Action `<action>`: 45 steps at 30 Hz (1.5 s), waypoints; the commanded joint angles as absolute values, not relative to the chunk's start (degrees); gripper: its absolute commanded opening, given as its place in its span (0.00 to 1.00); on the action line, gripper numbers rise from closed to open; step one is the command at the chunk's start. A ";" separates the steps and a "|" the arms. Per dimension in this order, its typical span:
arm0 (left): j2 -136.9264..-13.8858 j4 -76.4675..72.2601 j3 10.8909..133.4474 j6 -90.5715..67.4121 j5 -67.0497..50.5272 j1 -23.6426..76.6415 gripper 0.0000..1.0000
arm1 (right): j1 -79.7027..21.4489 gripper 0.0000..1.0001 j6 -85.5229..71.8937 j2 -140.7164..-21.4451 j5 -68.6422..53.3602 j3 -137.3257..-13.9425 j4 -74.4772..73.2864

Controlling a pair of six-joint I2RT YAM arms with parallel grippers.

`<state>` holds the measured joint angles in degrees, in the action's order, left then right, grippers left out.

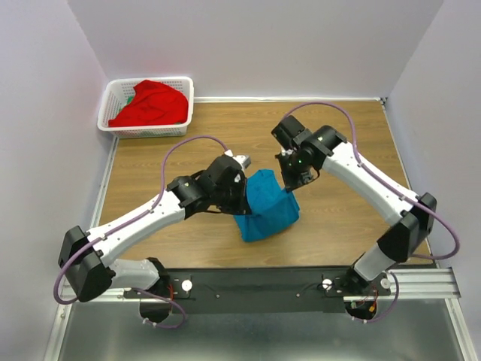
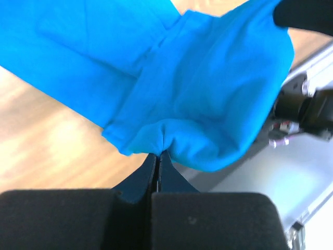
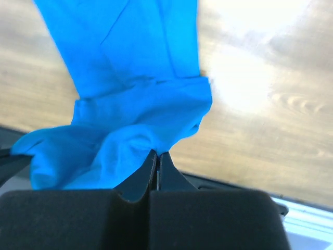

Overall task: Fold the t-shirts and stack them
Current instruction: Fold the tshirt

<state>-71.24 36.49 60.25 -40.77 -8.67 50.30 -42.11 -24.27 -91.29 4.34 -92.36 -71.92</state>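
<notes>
The teal-blue t-shirt (image 1: 265, 204) hangs bunched between my two grippers above the middle of the table, its lower end toward the near edge. My left gripper (image 1: 242, 186) is shut on its left edge; the left wrist view shows the cloth (image 2: 208, 94) pinched at the fingertips (image 2: 157, 155). My right gripper (image 1: 288, 183) is shut on its right edge; the right wrist view shows the cloth (image 3: 135, 114) pinched at the fingertips (image 3: 157, 154). The bright red t-shirt (image 1: 152, 103) lies crumpled in the basket at the far left.
A white plastic lattice basket (image 1: 114, 92) stands at the far left corner of the wooden table (image 1: 353, 135). White walls close in the back and sides. A black rail (image 1: 255, 282) with the arm bases runs along the near edge.
</notes>
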 commanded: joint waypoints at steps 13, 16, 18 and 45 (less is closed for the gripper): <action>-85.07 13.46 53.09 -33.58 -19.87 24.88 0.00 | -29.10 0.01 -13.62 -116.35 -7.21 -107.31 -60.21; -89.71 10.91 54.22 -32.52 -19.69 23.12 0.00 | -27.69 0.01 -13.80 -121.02 -8.61 -108.45 -57.57; -92.45 10.11 55.28 -31.47 -19.51 22.42 0.00 | -26.81 0.01 -14.15 -122.78 -9.14 -107.76 -54.86; -71.72 0.29 45.29 -33.03 -4.47 31.71 0.52 | -19.07 0.45 -22.49 -95.01 -32.66 -68.85 -11.30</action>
